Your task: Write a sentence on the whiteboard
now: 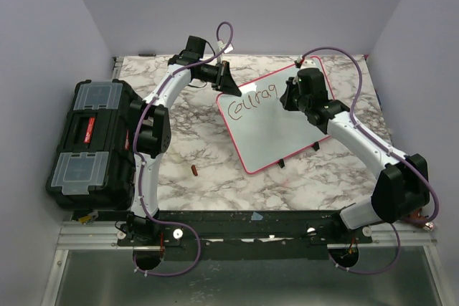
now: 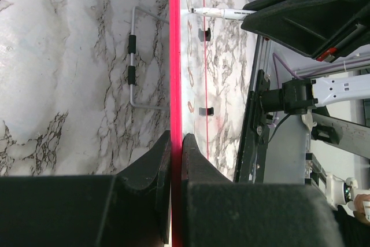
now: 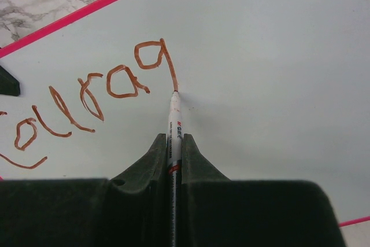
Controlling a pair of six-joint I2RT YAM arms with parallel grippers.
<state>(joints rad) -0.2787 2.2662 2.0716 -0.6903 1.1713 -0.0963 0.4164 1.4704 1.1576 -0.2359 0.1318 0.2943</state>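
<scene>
Right tool tight around marker, tip on whiteboard.

Black toolbox blocks the whole left side, left arm rising just beside it. Whiteboard fills centre-right. Open lane down the surface between arm and board, and across the front: only a small brown piece lies there.

"Courag" lettering — on whiteboard
</scene>
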